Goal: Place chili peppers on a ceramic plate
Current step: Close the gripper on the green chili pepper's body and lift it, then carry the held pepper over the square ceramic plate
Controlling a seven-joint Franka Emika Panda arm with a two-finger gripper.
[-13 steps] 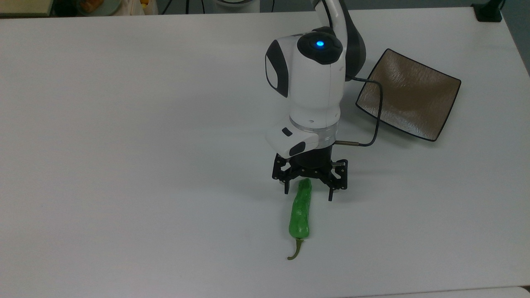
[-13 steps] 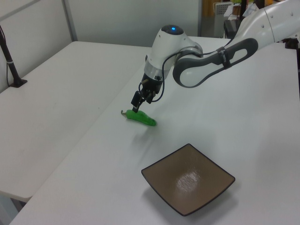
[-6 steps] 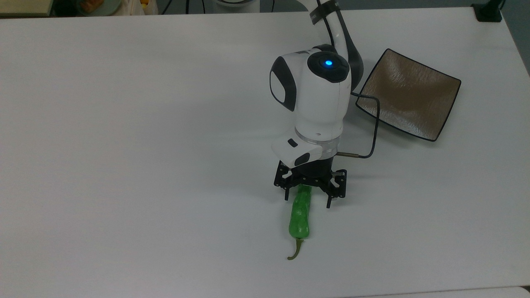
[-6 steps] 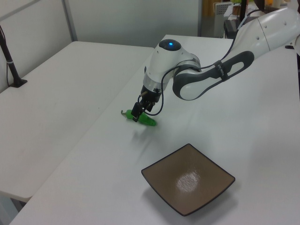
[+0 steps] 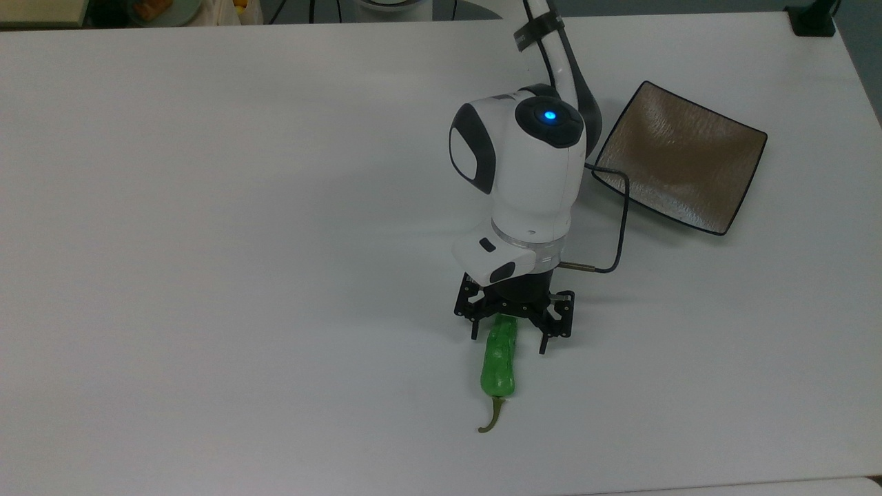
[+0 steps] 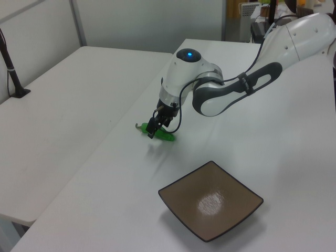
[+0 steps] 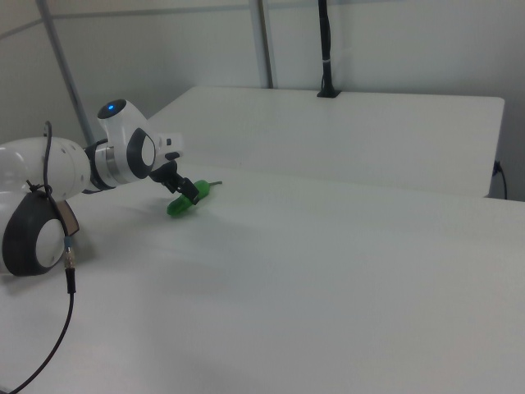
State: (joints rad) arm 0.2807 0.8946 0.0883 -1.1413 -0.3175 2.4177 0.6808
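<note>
- Our gripper (image 5: 508, 341) straddles the green chili pepper (image 5: 499, 362) lying on the white table (image 5: 207, 241) — jaws open, not yet pinching.
- Glossy, light, soft (likely slippery) — we'd grip mid-body; the ceramic plate (image 5: 689, 162) sits well apart.

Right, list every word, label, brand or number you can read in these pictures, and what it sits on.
None can be read.
Robot arm: no lettering shows, just a blue light on the wrist.
Ceramic plate: streaked glaze, no text.
Chili pepper: no label.
Table: plain white, unmarked.
</note>
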